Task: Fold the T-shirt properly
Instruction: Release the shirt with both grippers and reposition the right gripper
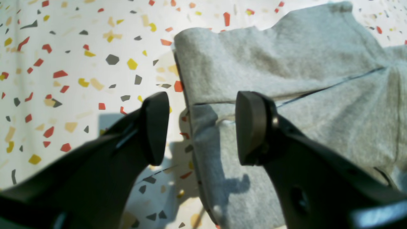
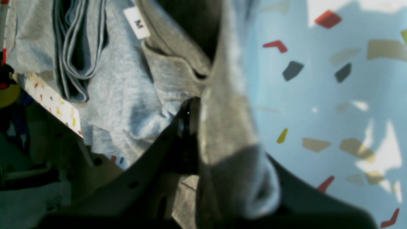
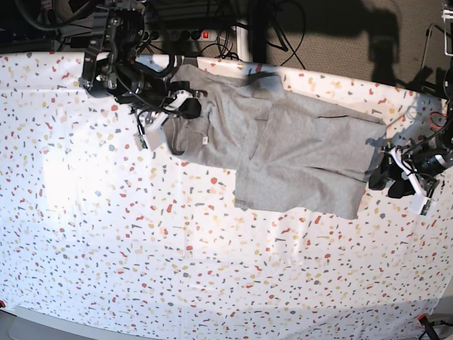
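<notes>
T-shirt [image 3: 297,152]: spread grey on the speckled table [image 3: 141,255], far side, partly folded.
Right gripper [image 2: 198,127]: pinching shirt fabric near the collar.
Left gripper [image 1: 202,127]: spread, straddling the shirt's edge.

So your table [image 3: 141,269] is covered in that white terrazzo-style cloth, speckled all over with little red, yellow, grey and tan chips, and it fills pretty much the whole base view. You've got a bright sunlit patch [image 3: 60,177] washing out the left side of it, and in the wrist views the same confetti pattern [image 1: 63,63] shows up close. Along the top of the base view, behind the table edge, there's a dark floor with a tangle of black cables [image 3: 233,18] and what looks like a power strip with a red switch [image 3: 206,34].
</notes>
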Robot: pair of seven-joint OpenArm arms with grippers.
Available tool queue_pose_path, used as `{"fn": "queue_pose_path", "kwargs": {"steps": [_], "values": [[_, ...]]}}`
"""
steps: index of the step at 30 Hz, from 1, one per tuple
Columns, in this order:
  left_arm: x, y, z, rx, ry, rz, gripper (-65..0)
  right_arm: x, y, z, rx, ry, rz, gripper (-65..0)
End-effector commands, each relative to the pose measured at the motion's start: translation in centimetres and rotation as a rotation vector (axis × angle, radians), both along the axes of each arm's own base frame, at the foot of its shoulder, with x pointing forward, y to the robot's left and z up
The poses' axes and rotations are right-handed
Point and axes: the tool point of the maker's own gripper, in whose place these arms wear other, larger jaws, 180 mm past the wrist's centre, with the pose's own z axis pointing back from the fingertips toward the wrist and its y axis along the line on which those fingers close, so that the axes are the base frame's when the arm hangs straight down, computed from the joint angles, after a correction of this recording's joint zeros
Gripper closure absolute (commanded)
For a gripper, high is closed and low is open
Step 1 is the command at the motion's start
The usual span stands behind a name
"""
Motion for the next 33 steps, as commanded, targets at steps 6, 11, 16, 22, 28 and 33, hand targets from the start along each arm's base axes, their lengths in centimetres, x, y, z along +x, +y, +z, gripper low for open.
{"fn": "queue_pose_path", "kwargs": {"steps": [6, 11, 16, 22, 28, 33], "values": [[1.0, 0.3, 2.0, -0.005, -0.062, -0.003, -32.6, 1.5, -2.9, 2.2, -0.079, -0.095, -0.003, 0.0], [1.0, 0.3, 2.0, -0.005, -0.063, -0.003, -32.6, 2.2, -7.9, 4.1, -0.174, -0.149, -0.082, 0.0], [1.0, 0.3, 2.0, -0.006, -0.062, -0.003, -32.6, 2.4, -12.2, 5.8, -0.230, -0.180, -0.139, 0.0], [0.7, 0.2, 1.7, -0.012, -0.054, -0.003, -32.6, 1.5, -8.8, 9.6, -0.095, -0.216, -0.014, 0.0], [-0.4, 0.0, 0.7, -0.036, -0.024, -0.001, -32.6, 2.5, -3.7, 15.0, -0.005, -0.424, 0.008, 0.0], [-0.9, 0.0, 0.3, -0.038, -0.013, 0.000, -32.6, 2.8, 2.5, 16.3, 0.120, -0.462, 0.089, 0.0]]}}
